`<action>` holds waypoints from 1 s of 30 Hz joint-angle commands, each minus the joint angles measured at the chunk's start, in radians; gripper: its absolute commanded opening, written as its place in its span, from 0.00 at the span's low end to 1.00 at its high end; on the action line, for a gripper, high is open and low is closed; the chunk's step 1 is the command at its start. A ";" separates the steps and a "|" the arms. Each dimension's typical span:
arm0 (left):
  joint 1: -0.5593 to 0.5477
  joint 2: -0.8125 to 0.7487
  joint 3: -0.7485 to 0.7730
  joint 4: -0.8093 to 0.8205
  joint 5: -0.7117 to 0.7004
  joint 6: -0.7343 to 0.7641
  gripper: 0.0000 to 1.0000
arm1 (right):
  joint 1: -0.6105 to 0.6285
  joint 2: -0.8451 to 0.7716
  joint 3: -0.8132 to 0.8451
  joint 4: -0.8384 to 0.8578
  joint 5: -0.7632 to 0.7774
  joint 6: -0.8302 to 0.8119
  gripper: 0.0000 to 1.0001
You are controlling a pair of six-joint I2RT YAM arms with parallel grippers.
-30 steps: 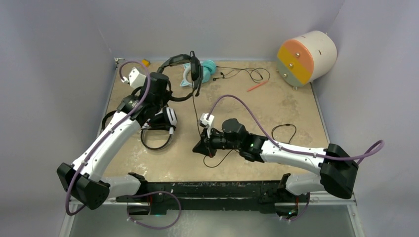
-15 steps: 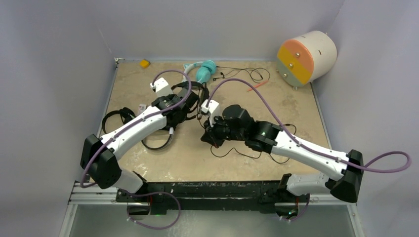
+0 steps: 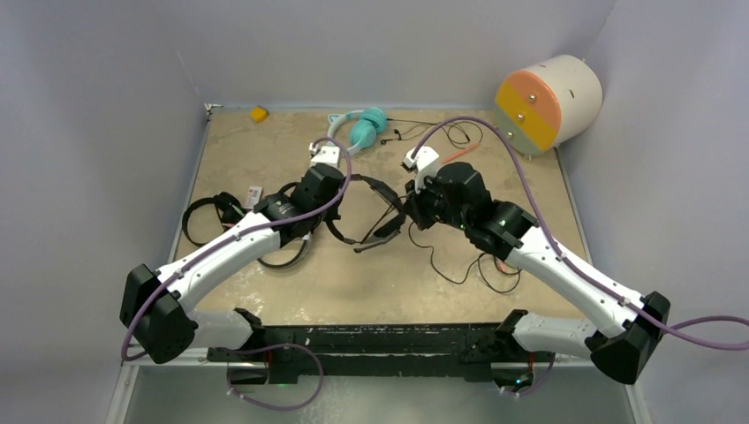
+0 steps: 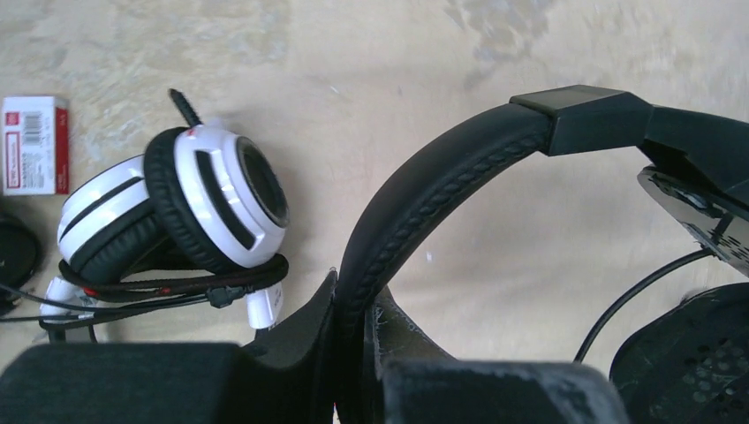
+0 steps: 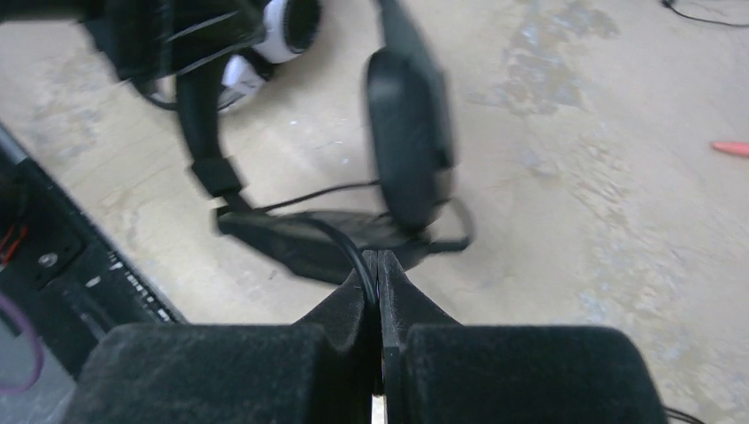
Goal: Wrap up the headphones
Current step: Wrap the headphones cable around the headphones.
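Top external shows you the bench point(image 3: 548, 177), with the black headset point(image 3: 375, 187) over its middle. The headband point(image 4: 415, 203) spans left to right between the arms, and the cups are hard to separate. Your left tool point(image 4: 349, 305) clenches the headband. Your right tool point(image 5: 378, 274) pinches the thin cable point(image 5: 349, 243), which is blurred there.

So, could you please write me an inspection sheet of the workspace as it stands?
Surface: mottled tan table.
Job's things: black headset held between both arms; white-and-black headset, teal headset and second black headset lying on the table.
Clutter: red stick, yellow block, labelled box.
Grippers: left gripper shut on the headband; right gripper shut on the thin cable.
Cables: slack black loops by the right arm.
Surroundings: grey walls; cylinder far right.
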 commanded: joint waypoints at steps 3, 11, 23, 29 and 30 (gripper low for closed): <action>-0.016 -0.024 0.053 -0.051 0.164 0.224 0.00 | -0.083 0.063 0.093 -0.026 0.026 -0.056 0.02; -0.027 -0.004 0.048 -0.143 0.269 0.359 0.00 | -0.121 0.158 0.172 -0.058 0.042 -0.097 0.08; -0.028 -0.064 0.100 -0.157 0.549 0.356 0.00 | -0.279 0.251 0.075 0.169 -0.300 -0.004 0.08; -0.025 -0.088 0.195 -0.195 0.688 0.243 0.00 | -0.314 0.261 -0.101 0.442 -0.410 0.067 0.05; -0.025 -0.085 0.224 -0.215 0.700 0.226 0.00 | -0.315 0.254 -0.136 0.496 -0.418 0.070 0.05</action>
